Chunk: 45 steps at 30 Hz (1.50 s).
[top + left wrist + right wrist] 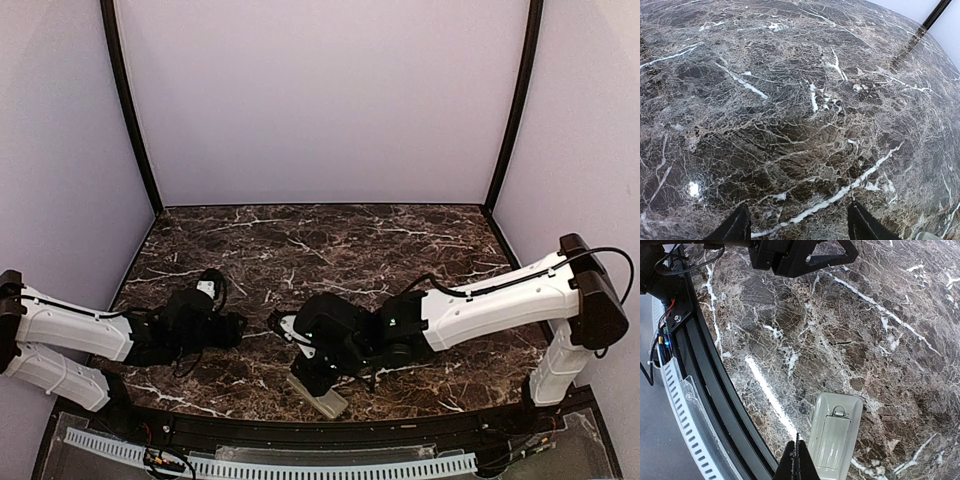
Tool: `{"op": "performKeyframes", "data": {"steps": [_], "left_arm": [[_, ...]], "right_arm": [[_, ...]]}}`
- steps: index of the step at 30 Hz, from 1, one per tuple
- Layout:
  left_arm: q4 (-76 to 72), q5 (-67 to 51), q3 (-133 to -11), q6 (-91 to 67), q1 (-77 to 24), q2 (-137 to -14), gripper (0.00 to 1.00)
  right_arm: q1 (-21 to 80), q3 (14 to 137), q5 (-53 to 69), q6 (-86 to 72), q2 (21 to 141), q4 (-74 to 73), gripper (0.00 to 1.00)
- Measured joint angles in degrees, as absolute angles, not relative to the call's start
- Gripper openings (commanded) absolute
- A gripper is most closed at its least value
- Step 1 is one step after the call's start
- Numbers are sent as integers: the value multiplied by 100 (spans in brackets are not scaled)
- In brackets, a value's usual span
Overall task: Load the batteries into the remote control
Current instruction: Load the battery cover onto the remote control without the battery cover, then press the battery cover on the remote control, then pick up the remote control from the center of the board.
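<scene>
The remote control (834,440) lies back up on the dark marble table (880,340), near the front edge, its greyish-beige battery cover closed with the latch showing. It also shows in the top view (322,398). My right gripper (798,462) is shut and empty, its tips just left of the remote's near end; in the top view it (304,378) hangs over the remote. My left gripper (800,230) is open and empty above bare marble, left of the remote (252,330). Its black jaws also show at the top of the right wrist view (805,257). No batteries are in view.
A black rail (300,430) runs along the table's front edge, with a white slotted cable duct (260,465) and wiring (662,340) below it. Lilac walls (320,100) and black corner posts (130,110) close in the table on three sides.
</scene>
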State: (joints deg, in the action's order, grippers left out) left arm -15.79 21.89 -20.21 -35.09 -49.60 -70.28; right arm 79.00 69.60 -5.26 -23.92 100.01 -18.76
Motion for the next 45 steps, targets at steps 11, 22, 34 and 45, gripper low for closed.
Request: {"op": "performKeyframes", "data": {"steps": [11,22,34,45], "left_arm": [[-1579,2196,-2021,-3511,-4960,-6919,65],[-1584,2209,-2018,-3509,-4960,-6921,66],[-1616,2215,-2018,-3463,-4960,-6917,66],[-1177,2344,-2023,-3256,-4960,-5909,73]], "right_arm": [[7756,6963,-403,-2436,10116,-1885,0],[7474,6713,-60,-2679,10890,-1186,0],[7535,7321,-115,-2626,10398,-2432,65],[7695,9061,-838,-2799,11279,-4095,99]]}}
